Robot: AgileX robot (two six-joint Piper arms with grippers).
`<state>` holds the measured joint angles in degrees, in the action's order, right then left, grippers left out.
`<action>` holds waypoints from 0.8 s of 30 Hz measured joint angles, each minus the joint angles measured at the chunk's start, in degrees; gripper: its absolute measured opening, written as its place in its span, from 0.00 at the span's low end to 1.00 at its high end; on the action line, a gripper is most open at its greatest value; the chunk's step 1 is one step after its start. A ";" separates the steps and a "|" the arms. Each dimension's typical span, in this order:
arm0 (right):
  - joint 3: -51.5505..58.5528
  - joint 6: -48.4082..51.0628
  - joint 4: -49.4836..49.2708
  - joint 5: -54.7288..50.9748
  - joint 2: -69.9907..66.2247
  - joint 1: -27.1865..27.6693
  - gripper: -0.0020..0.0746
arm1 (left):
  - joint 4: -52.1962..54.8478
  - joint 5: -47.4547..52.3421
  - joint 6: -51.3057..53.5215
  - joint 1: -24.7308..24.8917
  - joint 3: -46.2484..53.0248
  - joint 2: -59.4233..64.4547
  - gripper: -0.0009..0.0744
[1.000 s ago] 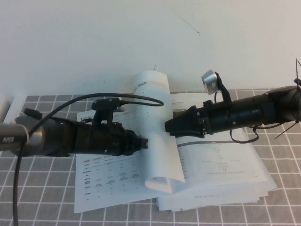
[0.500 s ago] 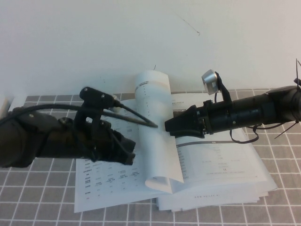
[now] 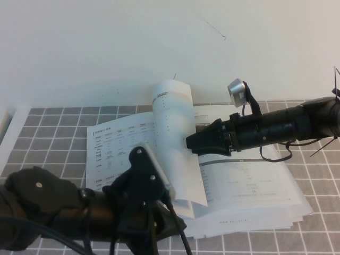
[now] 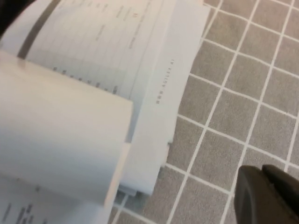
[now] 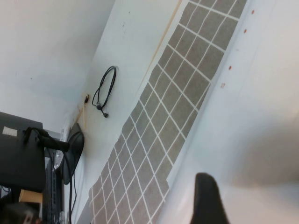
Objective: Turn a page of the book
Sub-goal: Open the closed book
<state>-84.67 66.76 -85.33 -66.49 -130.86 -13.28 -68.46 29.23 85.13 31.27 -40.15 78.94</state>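
The book (image 3: 159, 175) lies open on the grey grid-patterned bench (image 3: 48, 127), roughly mid-scene, with its left page showing small text tables and its right half resting on a stack of loose white sheets. At the left, the left end effector (image 3: 159, 223) has pulled back from the page over the last second: it was level with the raised sheet, and now hangs higher up at the near edge, over the book's front corner; its fingers are closed. That retreat suggests the left arm is leaving the work to its partner. In the middle, the page (image 3: 178, 143) stands up off the spine in a tall, smooth curl, its top bent over and its lower edge rolled, thin and glossy enough to hold a soft arc without creasing. To the right, the right end effector (image 3: 190, 142) has stayed put, its dark tip touching the page's right face; its fingers are partly open. The turn looks about half done, since the sheet must yet fall leftward.
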 joint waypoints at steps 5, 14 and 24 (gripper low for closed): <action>0.00 -0.12 0.20 0.00 0.00 0.00 0.56 | -1.92 -10.84 1.47 6.84 0.18 1.93 0.01; 0.00 -0.12 0.41 0.00 0.00 0.00 0.56 | -9.55 -26.40 2.13 10.52 0.27 7.90 0.01; 0.00 -0.12 0.41 0.00 0.00 0.00 0.56 | -13.44 -33.59 1.59 10.61 0.27 9.25 0.01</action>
<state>-84.67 66.64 -84.92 -66.49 -130.86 -13.28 -81.91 -4.36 86.73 41.88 -39.88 88.19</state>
